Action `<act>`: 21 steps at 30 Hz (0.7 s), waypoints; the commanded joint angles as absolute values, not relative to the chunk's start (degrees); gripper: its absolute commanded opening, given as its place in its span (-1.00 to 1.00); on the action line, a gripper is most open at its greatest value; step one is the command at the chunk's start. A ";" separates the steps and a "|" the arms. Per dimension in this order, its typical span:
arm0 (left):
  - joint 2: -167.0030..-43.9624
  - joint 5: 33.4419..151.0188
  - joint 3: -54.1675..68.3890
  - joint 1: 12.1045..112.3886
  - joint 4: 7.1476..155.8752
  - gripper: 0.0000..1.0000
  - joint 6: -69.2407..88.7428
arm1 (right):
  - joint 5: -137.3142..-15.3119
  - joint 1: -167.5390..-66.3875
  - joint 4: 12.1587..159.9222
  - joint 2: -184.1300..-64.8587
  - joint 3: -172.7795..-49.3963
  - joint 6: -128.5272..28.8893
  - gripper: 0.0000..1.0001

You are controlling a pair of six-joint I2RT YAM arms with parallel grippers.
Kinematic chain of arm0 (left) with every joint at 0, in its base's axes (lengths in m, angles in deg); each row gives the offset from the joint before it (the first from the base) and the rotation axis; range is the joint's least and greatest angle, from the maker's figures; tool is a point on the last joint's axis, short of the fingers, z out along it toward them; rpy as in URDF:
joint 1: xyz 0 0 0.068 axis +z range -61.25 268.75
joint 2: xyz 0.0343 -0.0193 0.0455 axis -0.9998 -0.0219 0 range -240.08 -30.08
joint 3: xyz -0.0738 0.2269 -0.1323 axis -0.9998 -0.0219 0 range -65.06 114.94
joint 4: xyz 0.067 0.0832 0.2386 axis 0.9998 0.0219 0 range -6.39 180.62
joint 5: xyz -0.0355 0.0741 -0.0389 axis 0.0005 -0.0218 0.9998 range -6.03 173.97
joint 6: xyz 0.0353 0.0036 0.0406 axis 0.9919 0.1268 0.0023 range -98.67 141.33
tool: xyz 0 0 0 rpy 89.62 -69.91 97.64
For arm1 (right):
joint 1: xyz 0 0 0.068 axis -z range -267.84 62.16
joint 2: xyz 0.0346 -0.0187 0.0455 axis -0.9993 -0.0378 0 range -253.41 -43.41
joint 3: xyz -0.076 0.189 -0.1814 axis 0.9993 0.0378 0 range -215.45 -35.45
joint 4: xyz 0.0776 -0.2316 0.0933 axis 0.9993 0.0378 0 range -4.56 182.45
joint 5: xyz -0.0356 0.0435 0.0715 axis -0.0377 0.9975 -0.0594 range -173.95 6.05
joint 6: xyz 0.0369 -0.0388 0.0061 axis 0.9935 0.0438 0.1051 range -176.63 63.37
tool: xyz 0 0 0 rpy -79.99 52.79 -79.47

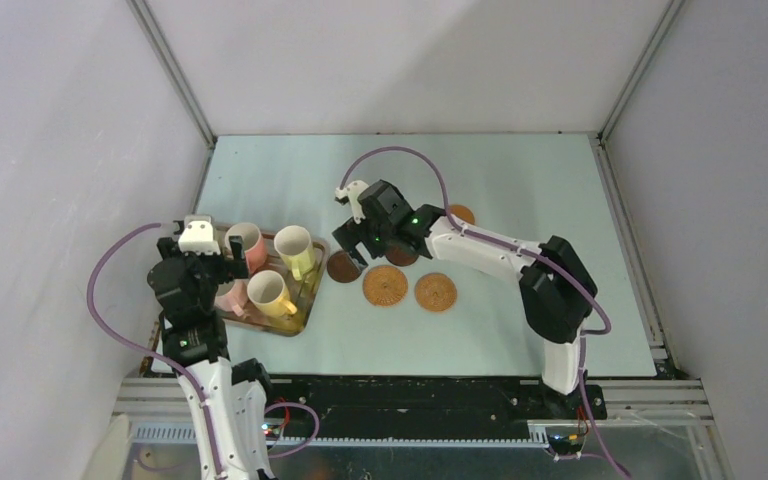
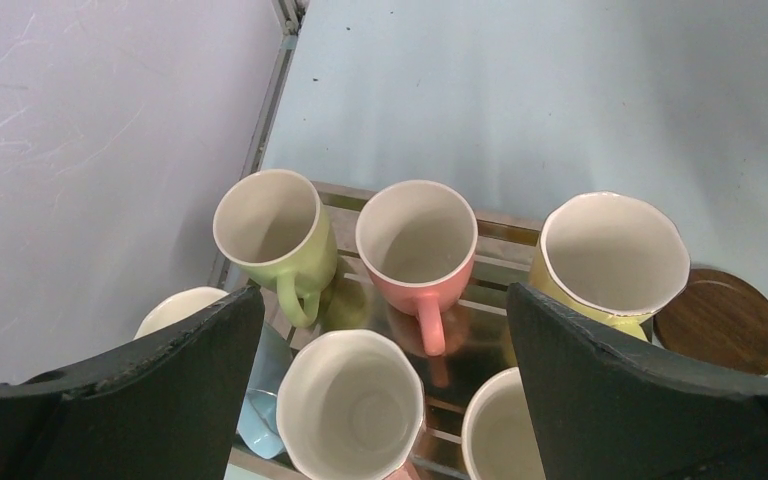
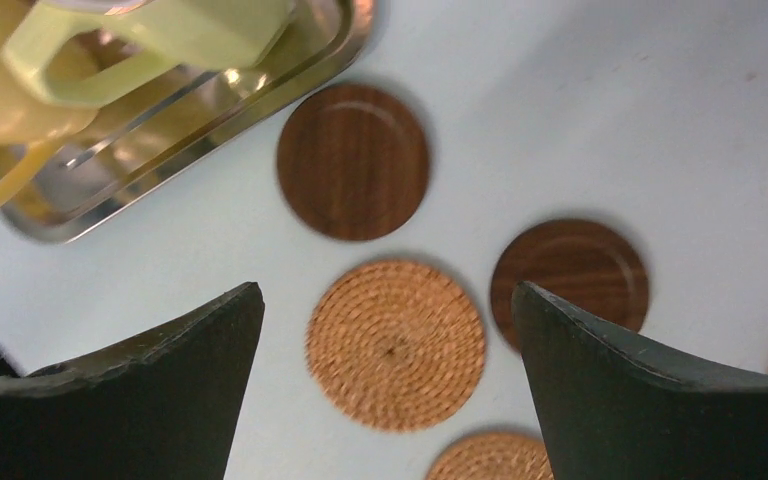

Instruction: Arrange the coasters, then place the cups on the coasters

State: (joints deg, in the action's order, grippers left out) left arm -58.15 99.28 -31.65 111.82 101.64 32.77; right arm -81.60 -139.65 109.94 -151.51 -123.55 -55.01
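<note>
Several cups stand on a metal tray [image 1: 307, 308] at the left: light green [image 2: 270, 232], salmon pink [image 2: 417, 240], pale yellow-green [image 2: 612, 258], pale pink [image 2: 352, 405], blue [image 2: 256, 405] and a yellow one [image 1: 270, 292]. My left gripper [image 2: 382, 300] hangs open above them, holding nothing. Right of the tray lie two dark brown coasters [image 3: 353, 160] [image 3: 570, 275], two woven tan ones [image 3: 396, 343] [image 3: 490, 458] and an orange-brown one [image 1: 460, 214]. My right gripper [image 3: 387, 290] is open near the left dark brown coaster, apart from it.
The tray's corner [image 3: 260, 100] sits close to the left dark brown coaster [image 1: 341, 267]. Grey walls and a metal frame rail [image 2: 265, 140] close in the table's left side. Bare table surface [image 1: 520, 180] stretches behind and to the right of the coasters.
</note>
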 commanded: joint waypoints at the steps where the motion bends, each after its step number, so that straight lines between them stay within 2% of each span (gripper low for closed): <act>1: -58.05 100.31 -32.10 112.33 99.62 0.97 31.81 | -88.27 -136.96 102.39 -156.30 -125.54 -57.73 0.99; 14: -58.56 99.43 -32.38 112.37 99.02 0.97 31.78 | -86.71 -134.37 112.24 -175.52 -147.41 -55.93 0.98; 21: -58.54 99.26 -32.41 112.39 99.17 0.97 31.98 | -84.69 -134.67 113.51 -175.78 -146.22 -56.44 0.98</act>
